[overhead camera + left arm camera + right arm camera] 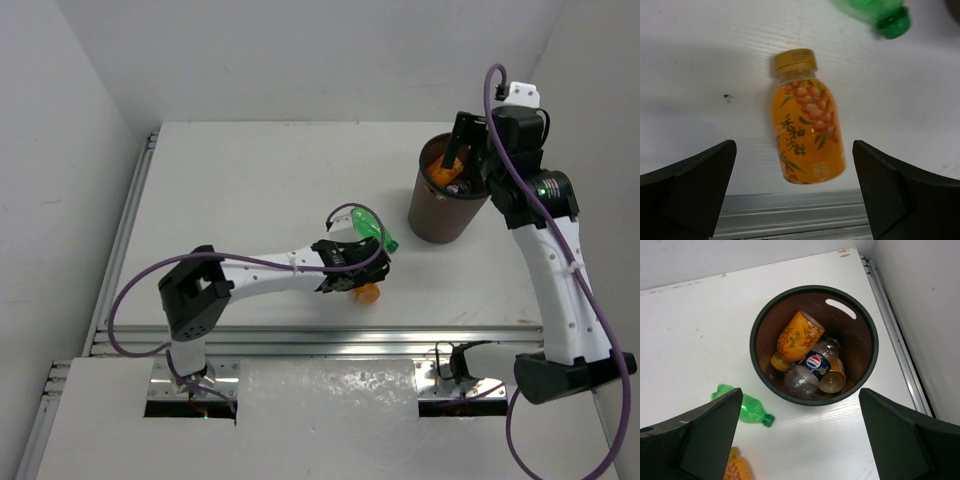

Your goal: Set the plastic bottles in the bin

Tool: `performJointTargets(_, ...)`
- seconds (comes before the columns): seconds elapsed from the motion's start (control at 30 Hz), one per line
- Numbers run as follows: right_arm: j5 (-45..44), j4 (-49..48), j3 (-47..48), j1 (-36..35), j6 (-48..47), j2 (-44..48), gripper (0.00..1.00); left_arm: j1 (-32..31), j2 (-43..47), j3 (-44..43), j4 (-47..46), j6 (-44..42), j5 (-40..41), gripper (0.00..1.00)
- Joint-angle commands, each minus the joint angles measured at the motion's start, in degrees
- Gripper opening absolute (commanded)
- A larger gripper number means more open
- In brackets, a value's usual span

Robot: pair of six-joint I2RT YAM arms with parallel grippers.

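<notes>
Risking, with the left gripper (794,150) wide open over the orange bottle (807,135) lying sideways on the table (700,75), pushing it rolling toward the rail (790,210) by closing perhaps too high, and hanging the right gripper (801,392) open and empty above the bin (754,347).

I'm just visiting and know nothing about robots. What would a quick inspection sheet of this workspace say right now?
Surface: white table, one small dark speck.
Job's things: brown bin at the back right holds several bottles, among them a tilted orange bottle and a blue-labelled bottle; a loose orange bottle and a green bottle lie on the table.
Clutter: nothing seen.
Pincers: left pincer open above the loose orange bottle; right pincer open and empty above the bin.
Cables: purple cables hang in loose loops.
Surroundings: white walls, metal rail at the near edge.
</notes>
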State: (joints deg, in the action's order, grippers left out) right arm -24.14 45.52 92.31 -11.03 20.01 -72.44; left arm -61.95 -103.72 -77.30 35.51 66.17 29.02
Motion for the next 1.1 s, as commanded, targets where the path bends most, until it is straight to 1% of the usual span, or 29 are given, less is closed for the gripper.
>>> performJointTargets(0.0, 4.35, -2.45, -1.61, -0.4, 1.17, 0.9, 0.99, -0.54, -2.79, -2.16, 2.82, 4.31, 0.26, 1.0)
performJointTargets(0.1, 7.08, -2.01, -2.22, -0.92, 1.7, 0.29, 0.99, -0.71, -7.0, -1.63, -2.36, 2.74, -1.06, 1.0)
performJointTargets(0.23, 8.76, -1.66, -3.63, -2.76, 0.91, -0.24, 0.99, -0.89, -8.95, -1.19, -3.6, 3.7, -0.19, 0.99)
performJointTargets(0.3, 9.28, -2.1, -5.99, -3.82, 1.0, -0.07, 0.99, -1.06, -9.04, 0.65, -5.79, 3.53, -0.19, 0.87)
performJointTargets(0.33, 10.94, -2.45, -7.05, -4.61, 1.17, 0.46, 0.99, -1.15, -8.69, 1.27, -6.06, 3.44, -0.1, 0.81)
performJointTargets(0.37, 12.78, -3.58, -8.45, -4.88, 1.52, 0.98, 0.99, -1.24, -8.25, 2.14, -6.5, 3.52, 0.16, 0.61)
performJointTargets(0.4, 19.59, -4.64, -12.21, -4.88, 1.52, 1.69, 0.99, -1.24, -6.6, 4.24, -6.68, 3.61, 0.51, 0.39)
performJointTargets(0.43, 23.4, -6.04, -14.51, -4.97, 1.7, 3.87, 0.99, -1.41, -5.1, 5.65, -6.94, 3.53, 1.04, 0.25)
performJointTargets(0.47, 27.61, -9.62, -17.14, -4.97, 2.22, 5.2, 0.99, -1.59, -3.43, 7.41, -9.2, 2.74, 2.35, 0.12)
performJointTargets(0.5, 31.92, -11.75, -22.39, -4.88, 3.88, 6.51, 0.99, -1.77, -1.42, 11.17, -10.71, -0.92, 2.8, 0.04)
performJointTargets(0.53, 39.27, -13.77, -24.96, -4.97, 5.29, 7.83, 0.99, -1.94, 3.04, 13.12, -12.37, -3.13, 3.32, 0.0)
performJointTargets(0.57, 42.83, -18.4, -27.77, -4.97, 6.96, 10.54, 0.99, -2.12, 5.61, 15.75, -17.7, -5.85, 4.72, 0.0)
performJointTargets(0.6, 46.69, -21.93, -34.07, -5.06, 11.32, 11.96, 0.99, -2.21, 8.68, 22.13, -20.8, -10.4, 5.34, 0.0)
performJointTargets(0.63, 53.69, -28.92, -37.09, -5.14, 13.89, 14.24, 0.99, -2.12, 15.24, 25.5, -27.79, -12.45, 6.05, 0.0)
performJointTargets(0.67, 56.46, -32.3, -39.9, -5.41, 16.53, 15.13, 0.99, -2.12, 18.61, 29.18, -32.47, -14.73, 5.79, 0.0)
performJointTargets(0.7, 58.49, -36.25, -44.89, -6.97, 21.69, 15.66, 0.99, -2.21, 22.39, 36.36, -38.43, -21.54, 4.83, 0.0)
performJointTargets(0.73, 60.07, -39.68, -46.77, -8.3, 23.91, 15.93, 0.99, -2.12, 29.21, 39.65, -43.19, -24.13, 3.34, 0.0)
performJointTargets(0.77, 62.26, -44.94, -48.26, -9.53, 25.41, 15.76, 0.99, -2.12, 32.24, 42.81, -52.81, -26.86, 0.2, 0.0)
performJointTargets(0.8, 62.29, -46.9, -49.76, -12.67, 27.6, 14.54, 0.99, -2.21, 37.49, 49.2, -58.39, -34.19, -2.71, 0.0)
performJointTargets(0.87, 61.76, -50.33, -50.21, -15.68, 29.2, 12.34, 0.99, -2.03, 41.3, 53.9, -68.23, -37.77, -6.5, 0.0)
performJointTargets(0.9, 61.24, -51.05, -50.13, -18.3, 30.34, 10.15, 0.99, -2.12, 44.1, 57.22, -70.29, -40.22, -7.3, 0.0)
performJointTargets(0.97, 59.66, -51.93, -49.78, -20.87, 31.22, 8.38, 0.99, -2.12, 46.23, 60.05, -73.89, -42.25, -9.23, 0.0)
performJointTargets(1.0, 57.21, -51.67, -49.51, -23.14, 31.32, 6.89, 0.99, -2.12, 48.16, 60.77, -74.61, -42.61, -9.67, 0.0)
performJointTargets(1.07, 55.35, -51.49, -49.25, -24.65, 31.58, 5.83, 0.99, -2.12, 49.93, 62.08, -75.84, -43.14, -9.94, 0.0)
